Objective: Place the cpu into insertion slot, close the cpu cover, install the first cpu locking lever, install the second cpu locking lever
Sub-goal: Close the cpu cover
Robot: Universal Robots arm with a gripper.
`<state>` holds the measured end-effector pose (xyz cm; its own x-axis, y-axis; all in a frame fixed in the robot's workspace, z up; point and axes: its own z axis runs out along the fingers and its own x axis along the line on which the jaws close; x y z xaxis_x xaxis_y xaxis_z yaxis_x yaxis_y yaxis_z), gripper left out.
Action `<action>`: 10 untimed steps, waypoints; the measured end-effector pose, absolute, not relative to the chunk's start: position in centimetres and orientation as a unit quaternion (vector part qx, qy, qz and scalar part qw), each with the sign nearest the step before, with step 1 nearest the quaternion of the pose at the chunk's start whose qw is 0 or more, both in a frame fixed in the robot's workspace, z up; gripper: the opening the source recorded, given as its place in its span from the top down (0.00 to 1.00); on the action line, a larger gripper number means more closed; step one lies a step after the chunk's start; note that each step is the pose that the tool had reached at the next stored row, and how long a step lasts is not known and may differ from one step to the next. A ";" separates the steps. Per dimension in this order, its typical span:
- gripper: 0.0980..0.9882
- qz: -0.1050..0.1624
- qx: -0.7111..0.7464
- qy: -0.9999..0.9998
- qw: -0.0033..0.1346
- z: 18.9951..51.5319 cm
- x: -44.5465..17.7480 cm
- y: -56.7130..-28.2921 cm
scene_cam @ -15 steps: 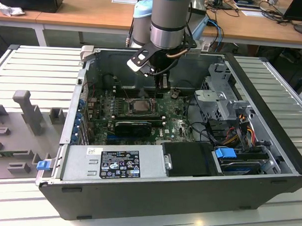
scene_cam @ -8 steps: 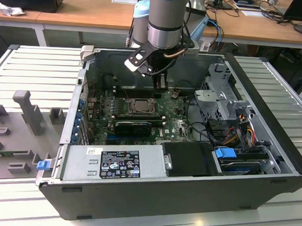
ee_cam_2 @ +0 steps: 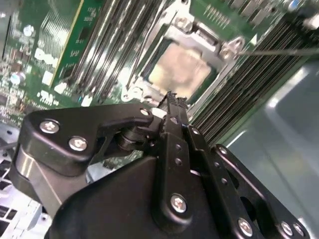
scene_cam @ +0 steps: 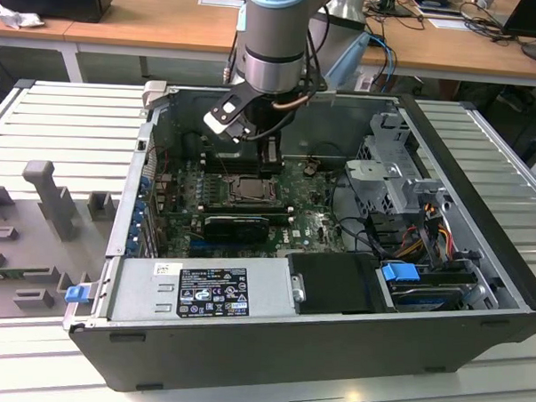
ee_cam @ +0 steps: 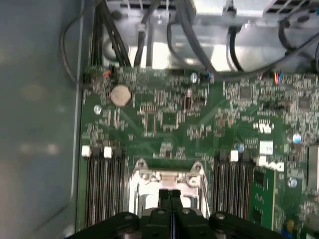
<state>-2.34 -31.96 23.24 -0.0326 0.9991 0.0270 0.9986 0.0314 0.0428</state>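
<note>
Gripper (ee_cam_2: 172,99): fingers pressed together with no visible gap, nothing held between them; the same in the first wrist view (ee_cam: 170,195).
Gripper position: tips hanging just over the edge of the socket area, beside the cpu; contact with the metal below cannot be told.
Cpu (ee_cam_2: 182,69): tan-grey square, lying flat inside the insertion slot (ee_cam_2: 213,78), face showing through the window of the cover.
Cpu cover (ee_cam_2: 199,36): silvery frame lying around the cpu, apparently down over it; seen from the first wrist view (ee_cam: 167,175) as a bright plate with two hinge lugs, partly hidden behind the fingertips.
Locking lever (ee_cam_2: 269,51): thin metal rod reaching out from a socket corner across the memory slots (ee_cam_2: 114,45); latched or free cannot be told.
Motherboard (ee_cam: 169,119): green, flat on the floor of the open computer case (scene_cam: 288,353), with a coin cell (ee_cam: 120,94) well apart from the socket.
Arm (scene_cam: 273,41): reaching down into the case from above, wrist over the socket region in the exterior view.
Power supply (scene_cam: 202,292): grey box along the case's near wall, well apart from the gripper.
</note>
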 end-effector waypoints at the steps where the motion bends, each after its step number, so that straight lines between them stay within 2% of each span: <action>1: 0.99 0.025 0.696 0.718 0.005 23.2 -2.6 -32.0; 10: 0.99 0.023 0.694 0.720 0.003 22.5 -3.7 -32.0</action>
<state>-3.72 -31.95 22.50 -0.0367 0.9990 0.0272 0.9987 0.0357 0.0364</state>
